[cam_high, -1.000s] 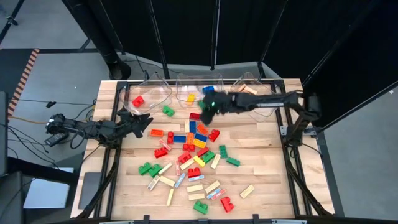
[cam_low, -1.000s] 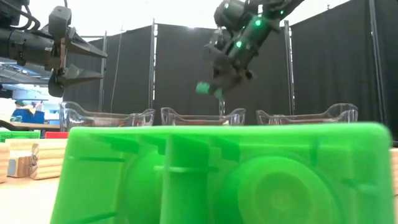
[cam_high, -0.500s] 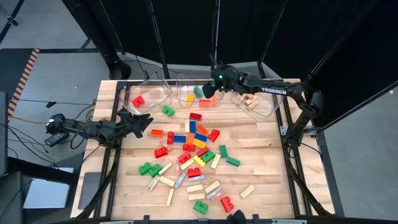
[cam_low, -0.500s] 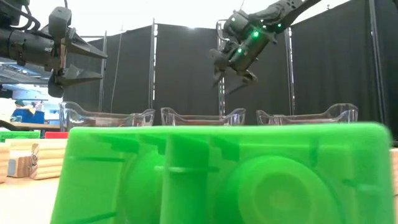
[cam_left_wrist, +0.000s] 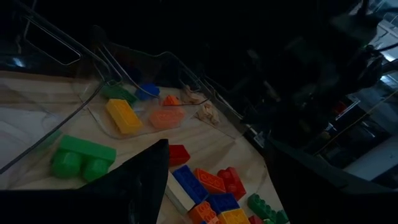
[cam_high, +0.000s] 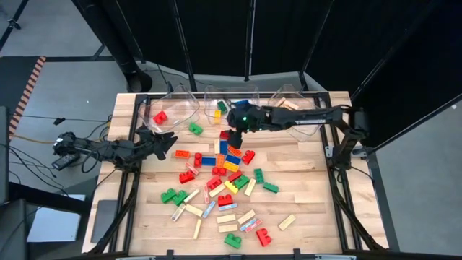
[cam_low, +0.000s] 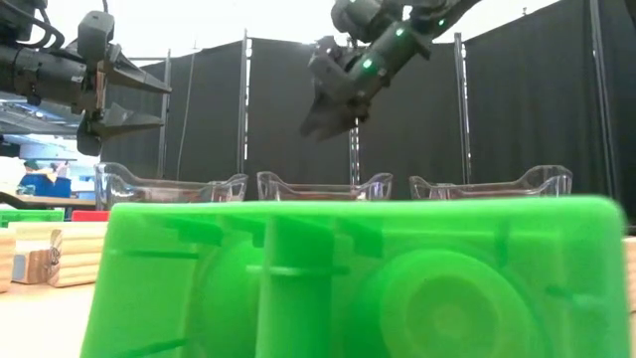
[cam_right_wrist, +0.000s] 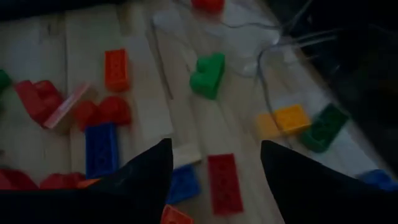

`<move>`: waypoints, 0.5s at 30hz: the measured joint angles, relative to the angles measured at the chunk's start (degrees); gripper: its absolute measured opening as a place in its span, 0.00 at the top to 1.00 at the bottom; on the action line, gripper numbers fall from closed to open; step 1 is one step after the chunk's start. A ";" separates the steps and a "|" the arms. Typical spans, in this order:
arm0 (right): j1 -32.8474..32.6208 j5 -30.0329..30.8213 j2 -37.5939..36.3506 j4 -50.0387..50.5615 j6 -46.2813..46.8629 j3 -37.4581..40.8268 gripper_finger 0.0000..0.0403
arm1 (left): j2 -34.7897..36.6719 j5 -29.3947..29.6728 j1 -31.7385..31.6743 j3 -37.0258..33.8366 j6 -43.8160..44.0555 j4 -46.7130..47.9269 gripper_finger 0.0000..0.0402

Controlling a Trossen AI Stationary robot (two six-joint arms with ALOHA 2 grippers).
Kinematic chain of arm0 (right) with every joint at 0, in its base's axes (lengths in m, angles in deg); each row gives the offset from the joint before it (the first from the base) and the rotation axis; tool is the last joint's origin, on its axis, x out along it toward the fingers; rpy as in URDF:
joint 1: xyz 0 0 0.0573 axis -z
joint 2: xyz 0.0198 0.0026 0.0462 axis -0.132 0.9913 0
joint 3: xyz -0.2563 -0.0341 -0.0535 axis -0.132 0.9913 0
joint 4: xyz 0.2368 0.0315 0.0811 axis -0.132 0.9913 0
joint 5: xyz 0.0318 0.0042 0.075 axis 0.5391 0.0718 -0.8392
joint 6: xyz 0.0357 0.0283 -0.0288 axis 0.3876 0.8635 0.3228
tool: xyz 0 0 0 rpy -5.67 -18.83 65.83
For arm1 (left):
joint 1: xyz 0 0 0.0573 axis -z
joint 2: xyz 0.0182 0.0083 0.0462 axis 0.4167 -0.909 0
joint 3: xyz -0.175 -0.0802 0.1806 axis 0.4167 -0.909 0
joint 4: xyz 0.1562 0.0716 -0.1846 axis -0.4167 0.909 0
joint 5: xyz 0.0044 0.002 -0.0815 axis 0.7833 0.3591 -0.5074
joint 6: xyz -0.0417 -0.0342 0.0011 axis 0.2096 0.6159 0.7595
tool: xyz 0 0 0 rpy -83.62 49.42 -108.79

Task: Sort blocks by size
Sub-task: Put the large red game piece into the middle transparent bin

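The right gripper hangs above the bench, over the far edge of the scattered blocks and just in front of the middle clear bin. Its fingers stand apart with nothing between them, as the right wrist view shows, and through the gap a flat red brick and a blue brick lie on the wood. The left gripper waits off to the left side of the bench, fingers wide and empty. Most blocks lie loose in a heap across the middle of the bench, studded bricks mixed with tan wooden bars; only a few sit in the bins at the far edge, among them a red one in the left bin. The step in hand looks like the reach for a fresh block. The next move calls for choosing one brick that stands clear of its neighbours, coming down with the fingers either side of it, and closing without catching a second piece.
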 joint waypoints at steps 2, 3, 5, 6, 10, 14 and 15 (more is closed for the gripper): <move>-0.11 -0.53 2.05 0.01 0.17 0.00 0.38 | -0.02 -0.21 0.00 0.00 0.07 -0.22 0.33; -0.10 -0.84 3.26 0.12 0.42 -0.02 0.38 | -0.02 -0.52 0.00 0.01 0.09 -0.22 0.33; -0.34 -1.39 5.89 0.56 1.51 0.00 0.39 | -0.04 -0.52 0.00 -0.01 0.17 -0.05 0.33; -0.37 -1.34 7.09 0.72 2.07 0.02 0.39 | -0.04 -0.92 0.00 0.01 0.18 -0.03 0.33; 0.17 3.19 9.58 1.11 3.42 0.02 0.39 | -0.04 -1.93 0.00 0.01 0.24 0.19 0.33; 1.91 4.52 10.33 0.51 3.00 0.00 0.38 | -0.04 -2.03 0.00 0.01 0.24 0.23 0.33; 2.25 4.46 10.38 1.03 2.91 0.00 0.38 | -0.05 -2.01 0.00 0.01 0.24 0.27 0.33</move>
